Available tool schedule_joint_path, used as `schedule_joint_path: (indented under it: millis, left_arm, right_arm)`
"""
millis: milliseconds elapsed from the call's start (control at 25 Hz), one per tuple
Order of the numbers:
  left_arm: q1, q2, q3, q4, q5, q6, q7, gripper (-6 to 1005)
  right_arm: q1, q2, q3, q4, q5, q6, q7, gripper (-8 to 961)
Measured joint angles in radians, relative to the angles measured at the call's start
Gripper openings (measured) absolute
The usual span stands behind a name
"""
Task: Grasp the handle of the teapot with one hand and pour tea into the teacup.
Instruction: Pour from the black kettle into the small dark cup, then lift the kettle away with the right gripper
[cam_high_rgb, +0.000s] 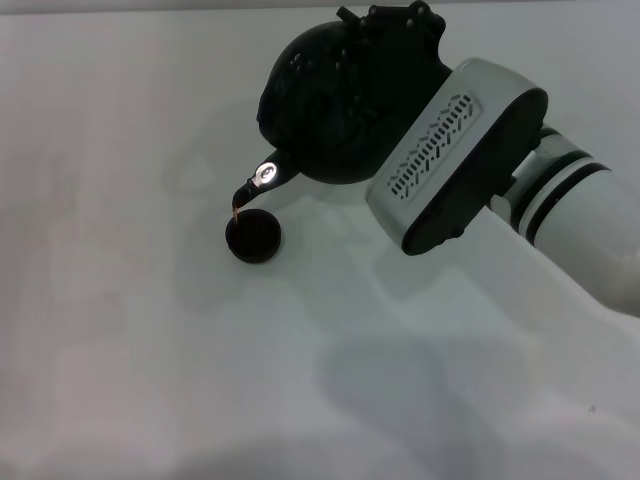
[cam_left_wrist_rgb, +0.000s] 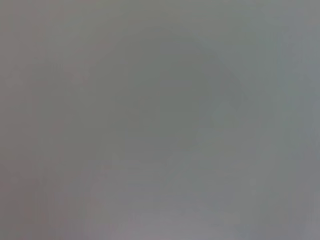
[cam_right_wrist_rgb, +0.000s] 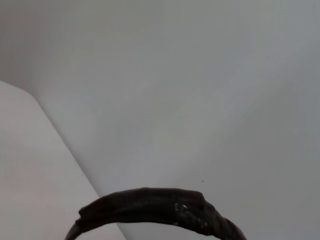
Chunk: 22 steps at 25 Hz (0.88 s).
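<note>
The black teapot (cam_high_rgb: 315, 110) hangs tilted above the table at the back centre of the head view. Its spout with the silvery cap (cam_high_rgb: 266, 175) points down at the teacup (cam_high_rgb: 252, 238). A thin brown stream of tea (cam_high_rgb: 236, 208) runs from the spout to the cup's far rim. My right gripper (cam_high_rgb: 395, 30) is at the top of the pot, shut on the handle. The handle itself is hidden in the head view. It shows as a dark ribbed arc in the right wrist view (cam_right_wrist_rgb: 150, 207). My left gripper is out of view.
The white table (cam_high_rgb: 120, 350) stretches to the left and front of the cup. My right forearm (cam_high_rgb: 560, 220) crosses the right side of the head view. The left wrist view shows only a blurred grey surface.
</note>
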Motion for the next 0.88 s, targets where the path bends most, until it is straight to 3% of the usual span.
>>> schedule_joint_path:
  millis: [880]
  left_arm:
    - [-0.012, 0.0, -0.005, 0.0, -0.003, 0.012, 0.0, 859]
  right_arm:
    - [-0.001, -0.001, -0.037, 0.008, 0.0, 0.079, -0.03, 121]
